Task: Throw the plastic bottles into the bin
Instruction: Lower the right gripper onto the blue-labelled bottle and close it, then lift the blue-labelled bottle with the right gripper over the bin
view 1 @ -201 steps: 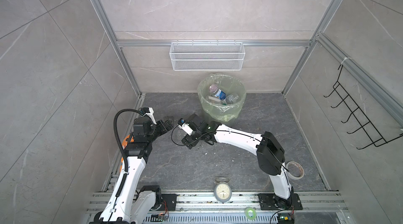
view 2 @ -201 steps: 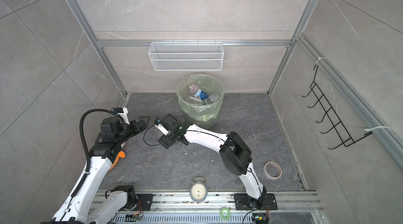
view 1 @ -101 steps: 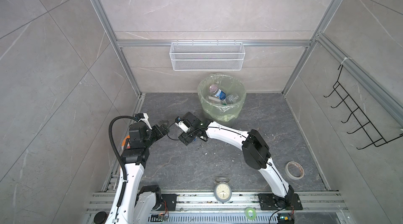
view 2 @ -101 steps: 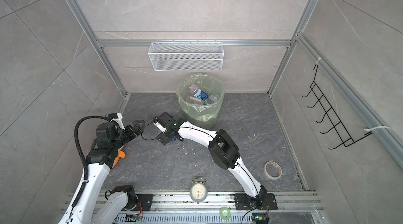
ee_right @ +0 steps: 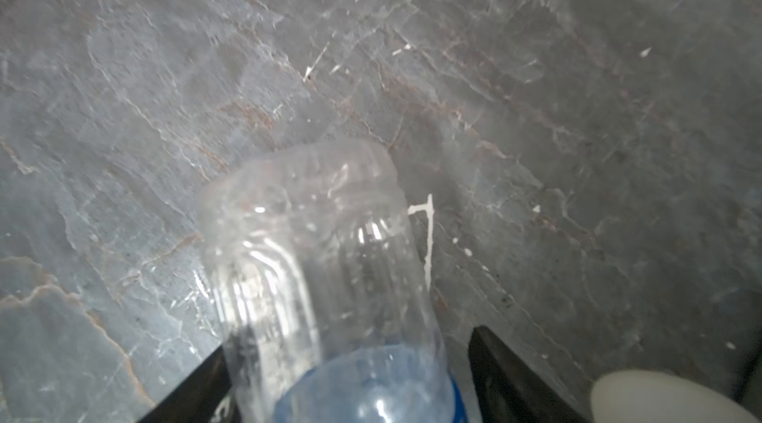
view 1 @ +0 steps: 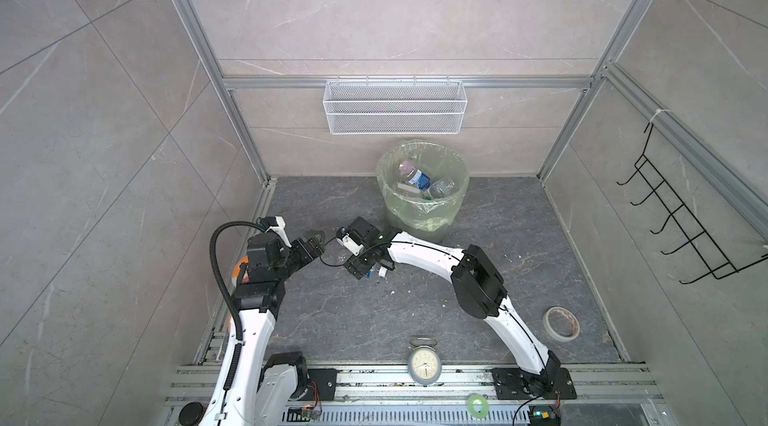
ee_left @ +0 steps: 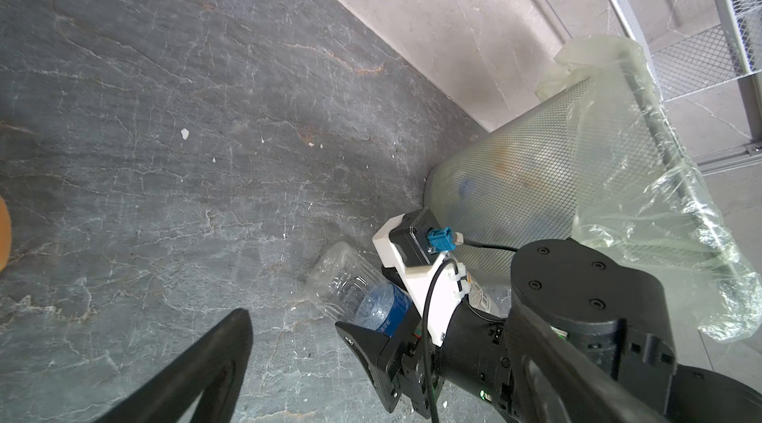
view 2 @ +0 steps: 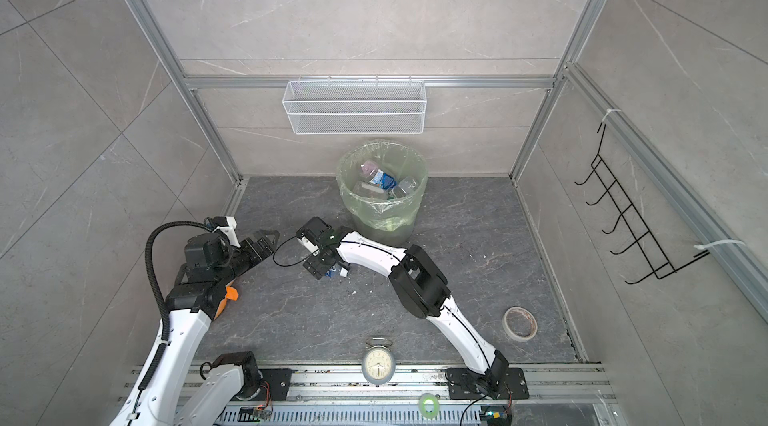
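Right wrist view: a clear plastic bottle (ee_right: 321, 276) with a blue label lies on or just above the dark floor, near the foot of the bin, between the jaws of the right gripper (ee_right: 346, 340). Whether they clamp it cannot be told. Several bottles (view 1: 419, 185) already lie inside the bin (view 1: 415, 216). The left gripper (view 1: 312, 242), farther from the bin, is spread wide and empty. No other loose bottle shows clearly, so the task seems nearly done.

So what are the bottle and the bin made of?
The bottle looks like thin, shiny clear plastic: the floor shows through it. The bin seems to be fine metal mesh, dull grey, with a grid of tiny holes. Its bag is thin, crinkly, see-through plastic.
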Tool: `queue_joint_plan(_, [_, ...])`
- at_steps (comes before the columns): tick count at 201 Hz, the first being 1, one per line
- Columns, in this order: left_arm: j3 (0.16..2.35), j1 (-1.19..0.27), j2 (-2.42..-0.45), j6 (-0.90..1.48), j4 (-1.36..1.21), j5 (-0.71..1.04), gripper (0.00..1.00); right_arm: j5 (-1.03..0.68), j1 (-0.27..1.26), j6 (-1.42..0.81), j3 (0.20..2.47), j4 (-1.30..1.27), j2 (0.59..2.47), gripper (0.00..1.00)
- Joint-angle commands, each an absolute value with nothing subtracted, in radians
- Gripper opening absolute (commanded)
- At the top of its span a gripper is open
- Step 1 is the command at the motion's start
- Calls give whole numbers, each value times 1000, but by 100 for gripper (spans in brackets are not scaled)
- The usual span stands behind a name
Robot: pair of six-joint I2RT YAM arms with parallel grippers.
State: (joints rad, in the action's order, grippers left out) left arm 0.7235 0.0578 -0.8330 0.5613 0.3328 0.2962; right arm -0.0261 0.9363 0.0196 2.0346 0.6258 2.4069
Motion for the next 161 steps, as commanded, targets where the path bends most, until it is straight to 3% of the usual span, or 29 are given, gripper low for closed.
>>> queue_joint_plan(1, [720, 64, -829, 570, 298, 329, 98, -31, 941, 27, 2016, 646, 2401, 83])
queue_joint_plan(22, [713, 64, -829, 571, 292, 336, 98, -34, 943, 24, 1977, 631, 2387, 82])
queue_joint_plan(68, [697, 63, -857, 576, 255, 388, 98, -35, 943, 11, 1867, 572, 2326, 68])
queue_joint_plan(161, [705, 53, -854, 535, 262, 418, 97, -5, 971, -42, 1408, 284, 1926, 62])
